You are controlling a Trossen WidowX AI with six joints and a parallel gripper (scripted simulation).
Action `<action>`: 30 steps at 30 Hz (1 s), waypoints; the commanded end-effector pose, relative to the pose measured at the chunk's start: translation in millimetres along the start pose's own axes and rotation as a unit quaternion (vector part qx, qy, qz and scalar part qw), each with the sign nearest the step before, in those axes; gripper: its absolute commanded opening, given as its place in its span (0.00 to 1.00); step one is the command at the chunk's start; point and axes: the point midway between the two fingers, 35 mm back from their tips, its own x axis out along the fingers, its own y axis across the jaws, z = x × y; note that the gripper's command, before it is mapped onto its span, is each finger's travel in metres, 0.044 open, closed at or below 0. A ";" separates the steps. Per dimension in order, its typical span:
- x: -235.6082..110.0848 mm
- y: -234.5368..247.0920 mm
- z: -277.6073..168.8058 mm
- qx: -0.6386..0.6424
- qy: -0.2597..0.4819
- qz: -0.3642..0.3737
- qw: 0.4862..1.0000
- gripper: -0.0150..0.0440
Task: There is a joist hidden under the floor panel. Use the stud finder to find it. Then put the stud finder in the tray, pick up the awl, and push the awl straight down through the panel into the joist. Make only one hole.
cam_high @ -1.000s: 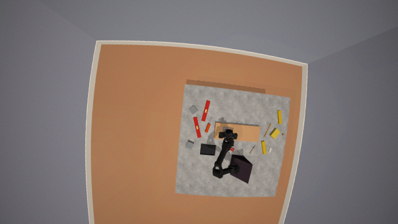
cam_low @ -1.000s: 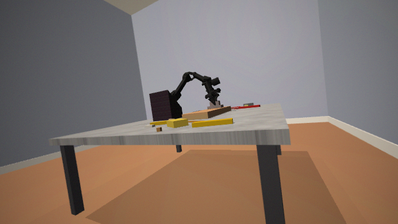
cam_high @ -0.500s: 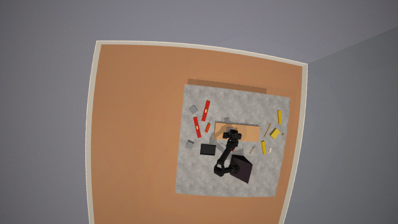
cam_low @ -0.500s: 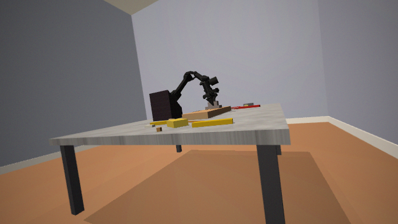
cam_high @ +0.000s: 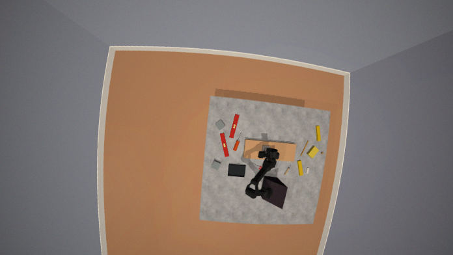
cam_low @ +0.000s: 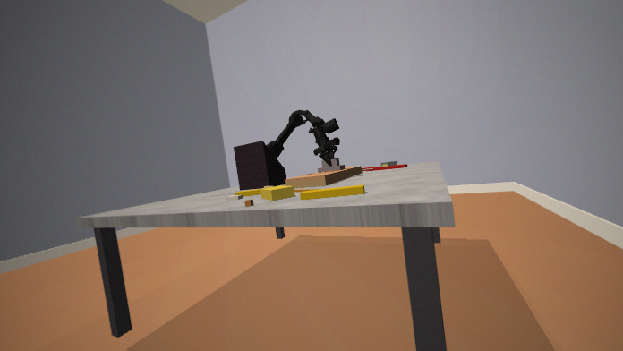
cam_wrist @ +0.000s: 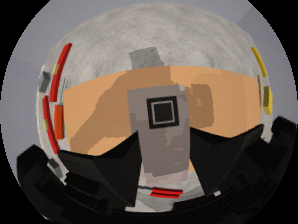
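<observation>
My gripper (cam_high: 265,151) (cam_low: 328,158) (cam_wrist: 161,131) is shut on the stud finder (cam_low: 330,166) (cam_wrist: 160,132), a grey block with a square mark on top. It holds the stud finder upright on the middle of the tan floor panel (cam_high: 284,149) (cam_low: 323,177) (cam_wrist: 226,99). The black tray (cam_high: 236,170) lies on the table to the left of the arm. A small wood-handled pointed tool (cam_high: 287,169) lies right of the arm, and an orange-handled one (cam_high: 236,144) lies left of the panel. I cannot tell which of them is the awl.
Two red levels (cam_high: 234,125) (cam_high: 224,144) and two grey blocks (cam_high: 220,123) (cam_high: 216,164) lie at the left. Yellow bars (cam_high: 318,133) (cam_high: 300,167), a yellow block (cam_high: 313,151) and a pencil (cam_high: 304,147) lie at the right. A dark box (cam_high: 276,192) stands beside the arm's base.
</observation>
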 end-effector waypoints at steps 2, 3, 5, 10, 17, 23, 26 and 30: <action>-0.2 -20.2 -1.0 0.001 0.000 -0.003 1.000 0.25; -0.2 -23.0 -1.0 0.001 0.000 -0.004 1.000 0.25; -0.3 -28.7 -1.1 0.001 0.000 -0.004 1.000 0.25; -0.4 -42.9 -1.2 0.001 0.000 -0.004 1.000 0.25; -0.7 -62.8 -1.3 0.000 0.000 -0.004 1.000 0.25; -0.9 -79.8 -1.4 0.000 0.000 -0.005 1.000 0.25; -1.1 -88.3 -1.4 0.000 0.000 -0.005 1.000 0.25; -1.3 -99.6 -1.4 0.000 0.000 -0.005 1.000 0.25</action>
